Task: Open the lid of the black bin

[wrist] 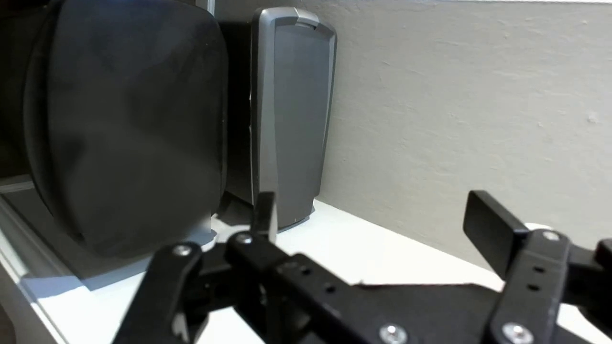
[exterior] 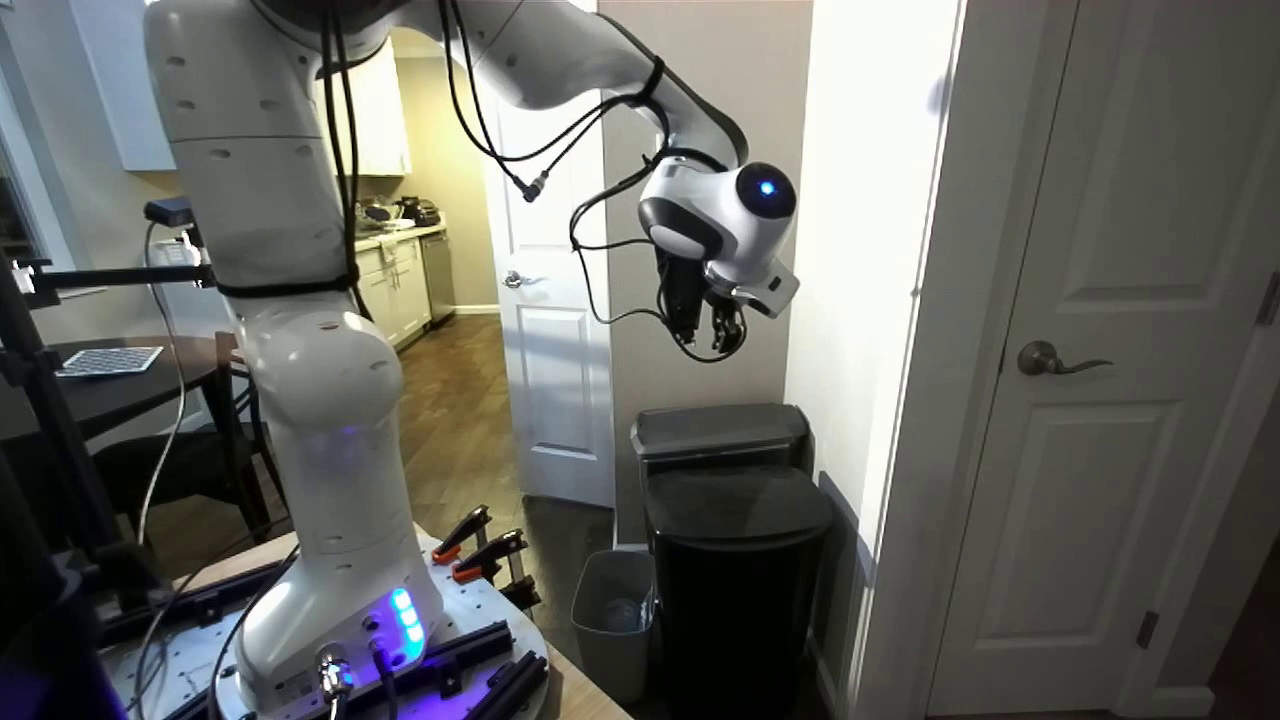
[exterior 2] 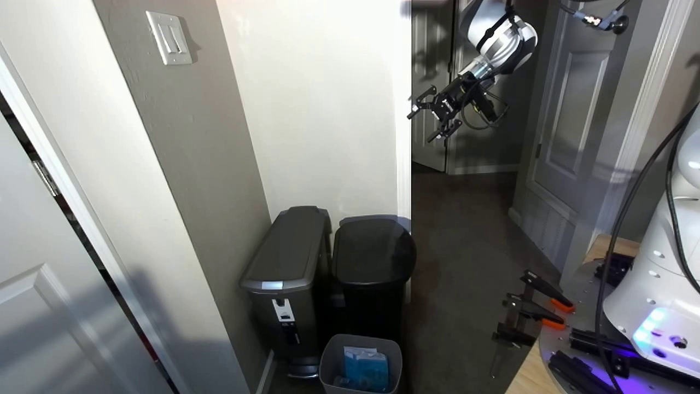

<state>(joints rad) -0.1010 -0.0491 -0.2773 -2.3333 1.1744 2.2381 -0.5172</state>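
The claw [exterior 2: 422, 126] hangs in mid-air, spread wide. From left to right in an exterior view stand a tall grey bin [exterior 2: 290, 268], a small wastebasket [exterior 2: 332, 358] with something blue [exterior 2: 365, 368] inside and, just behind that, the black bin [exterior 2: 374, 312], its lid [exterior 2: 374, 249] lying flat and closed across the top.

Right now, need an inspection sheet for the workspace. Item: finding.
Surface: wood table, round plate bearing the arm.
Bin: black, upright.
Lid: down on the bin.
Clutter: grey bin beside the bin; wastebasket with a blue item inside; clamps at the table edge.
Claw: open, holding nothing, higher than the lid and apart from it.
Cables: looped along the arm; a connector dangling.
Surroundings: white wall next to the bin, white door nearby.
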